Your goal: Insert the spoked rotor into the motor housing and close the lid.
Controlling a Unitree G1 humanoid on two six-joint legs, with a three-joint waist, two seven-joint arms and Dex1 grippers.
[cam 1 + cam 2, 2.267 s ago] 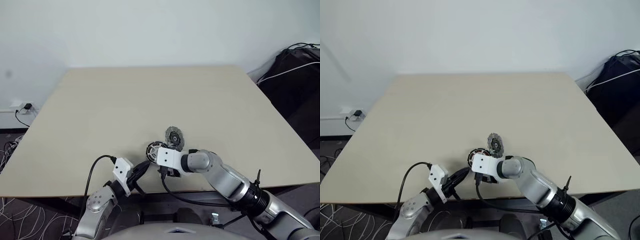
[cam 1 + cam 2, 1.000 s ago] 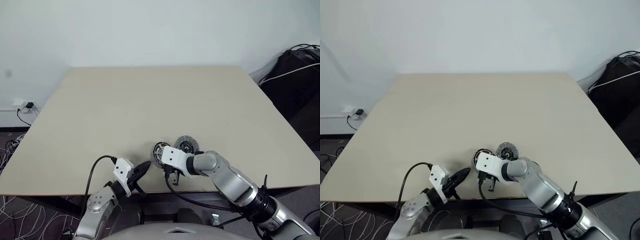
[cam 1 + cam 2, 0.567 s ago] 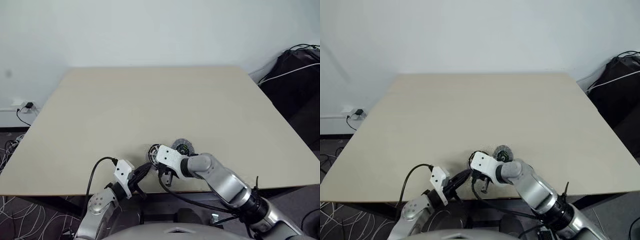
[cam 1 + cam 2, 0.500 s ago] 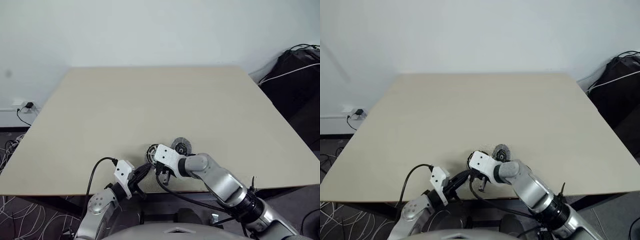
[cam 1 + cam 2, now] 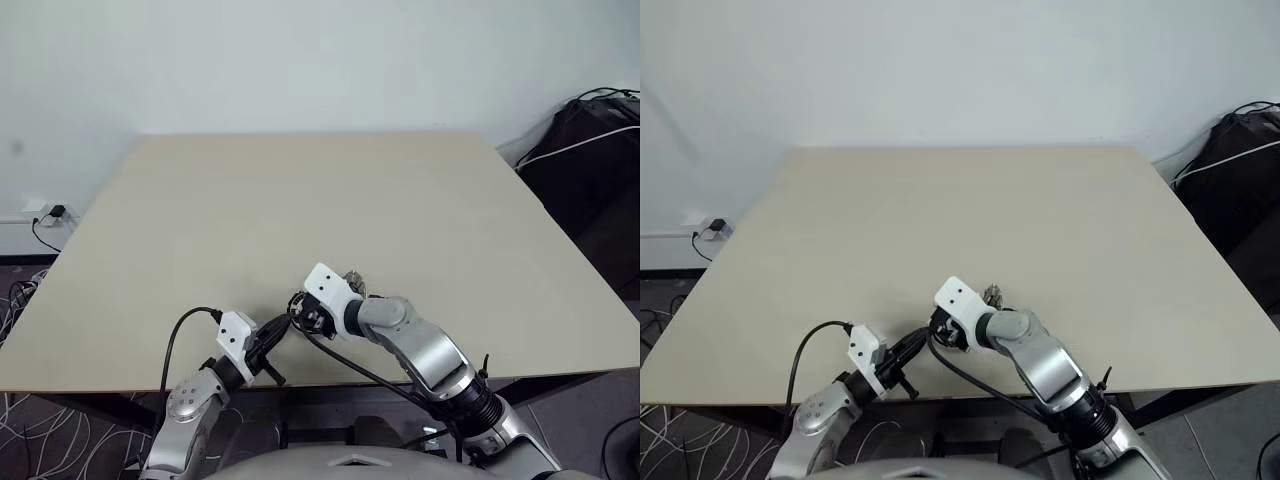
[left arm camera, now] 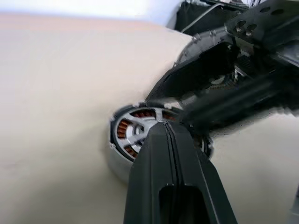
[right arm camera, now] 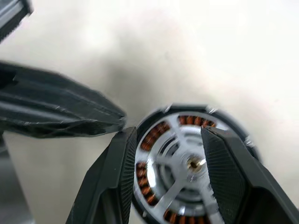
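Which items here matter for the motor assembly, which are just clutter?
Job: spoked rotor, seated in motor housing; lid, mostly hidden; left gripper; right gripper.
Lying about: black bag; wall socket; floor cables.

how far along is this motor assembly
Done: the spoked rotor sits inside the motor housing, spokes over copper windings. In hand: the right gripper, open, straddles it; the left gripper, shut, points at its side. Left: the lid lies beside, not yet on.

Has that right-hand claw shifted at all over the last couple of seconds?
Yes. The right gripper has swung leftward and further onto the table, away from its near edge; its jaws now stand open around the motor housing.
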